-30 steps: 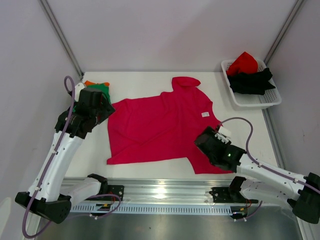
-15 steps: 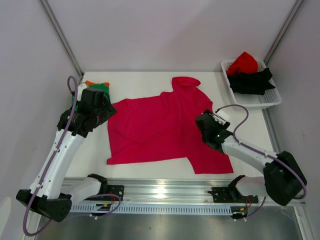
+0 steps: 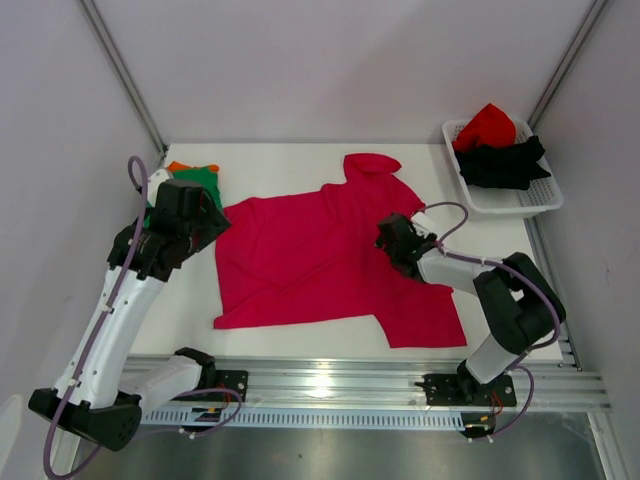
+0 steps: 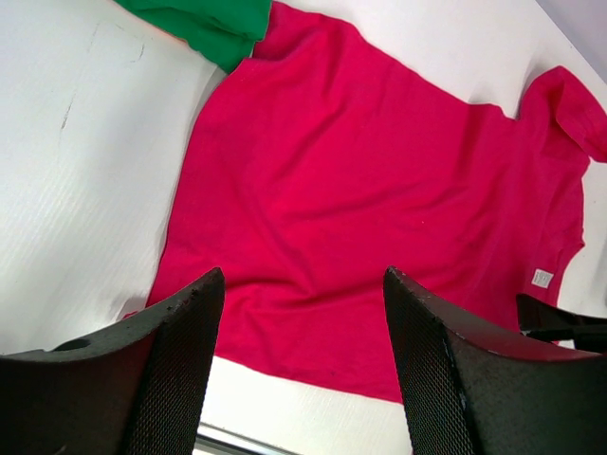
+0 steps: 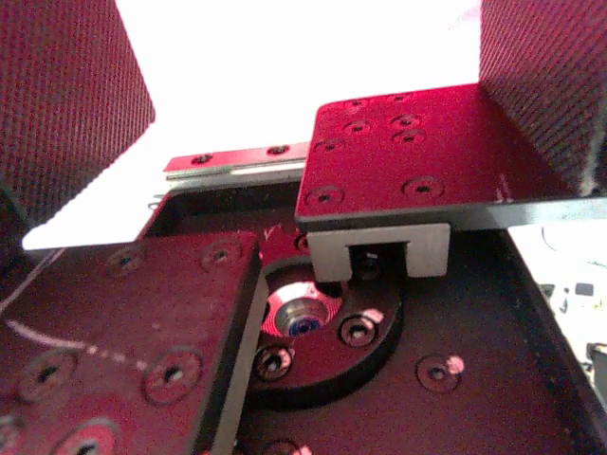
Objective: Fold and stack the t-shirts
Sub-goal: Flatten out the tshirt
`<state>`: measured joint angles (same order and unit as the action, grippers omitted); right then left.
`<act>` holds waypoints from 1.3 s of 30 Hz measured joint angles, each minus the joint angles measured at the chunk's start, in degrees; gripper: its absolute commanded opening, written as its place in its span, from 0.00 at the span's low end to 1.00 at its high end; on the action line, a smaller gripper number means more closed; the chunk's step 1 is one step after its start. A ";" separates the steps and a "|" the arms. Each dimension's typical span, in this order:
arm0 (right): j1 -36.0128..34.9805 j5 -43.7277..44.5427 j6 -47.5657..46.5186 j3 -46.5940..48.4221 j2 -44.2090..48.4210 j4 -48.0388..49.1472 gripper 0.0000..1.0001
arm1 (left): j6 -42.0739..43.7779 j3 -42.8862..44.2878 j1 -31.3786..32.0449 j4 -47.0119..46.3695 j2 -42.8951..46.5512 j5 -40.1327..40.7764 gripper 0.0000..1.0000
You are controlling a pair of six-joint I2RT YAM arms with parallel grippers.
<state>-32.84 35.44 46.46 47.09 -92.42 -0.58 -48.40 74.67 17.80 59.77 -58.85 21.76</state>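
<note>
T-shirts being folded one by one; magenta-pink t-shirt (image 3: 320, 255) is lying spread flat mid-table, not yet folded.

Top view:
- Green t-shirt (image 3: 203, 181) is sitting folded on an orange t-shirt (image 3: 180, 166), just beyond the pink shirt's far-left corner.
- White lattice basket (image 3: 520, 207) is standing well to the pink shirt's far right, holding a red t-shirt (image 3: 487, 125) and a black t-shirt (image 3: 505, 162), both crumpled.
- Left gripper (image 3: 208, 220) is hovering over the pink shirt's left edge, which looks like the hem.
- Right gripper (image 3: 392, 245) is hanging over its collar end, arm bent sharply back on itself.

Left wrist view:
- Left gripper (image 4: 303, 365) is showing fingers (image 4: 180, 360) spread wide, nothing between them; soft matte cloth with shallow wrinkles is lying below.
- Small white label (image 4: 542, 278) is marking the collar; a sleeve (image 4: 579, 104) is flaring at the far side.

Right wrist view:
- Right gripper (image 5: 303, 66) is holding its rough, mesh-textured pads (image 5: 66, 95) wide apart and empty.
- Red-tinted metal plates and screws are filling the rest; no cloth can be made out.

Judgement: this is the start of the first fold on the pink shirt. Next, each gripper is going to need to descend, pinch a single layer at an edge, and carry it across evenly.
</note>
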 measured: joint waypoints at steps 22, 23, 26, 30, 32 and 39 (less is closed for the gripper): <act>1.22 -1.79 1.11 0.17 -3.04 -1.60 0.81 | 0.04 0.02 0.00 2.34 3.19 1.55 0.71; 1.27 -1.66 1.36 0.17 -3.04 -2.10 0.81 | 0.04 0.07 0.00 2.49 3.52 1.68 0.71; 1.36 -1.27 2.01 -0.04 -3.04 -3.10 0.81 | 0.04 0.22 0.00 2.54 4.42 2.03 0.71; 1.36 -0.09 6.21 -0.20 -2.47 -6.95 0.82 | 0.04 0.52 0.00 2.51 4.61 2.03 0.71; 1.38 0.39 9.18 -0.17 -2.05 -9.18 0.82 | 0.04 0.52 0.00 2.49 4.50 2.03 0.71; 1.36 2.25 16.85 3.30 -4.00 -16.00 0.82 | 0.50 0.52 0.00 2.51 4.39 2.01 0.71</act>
<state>-31.48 37.69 63.31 50.39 -96.42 -16.58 -47.90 75.20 17.80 62.28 -54.46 23.77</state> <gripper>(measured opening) 0.818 0.711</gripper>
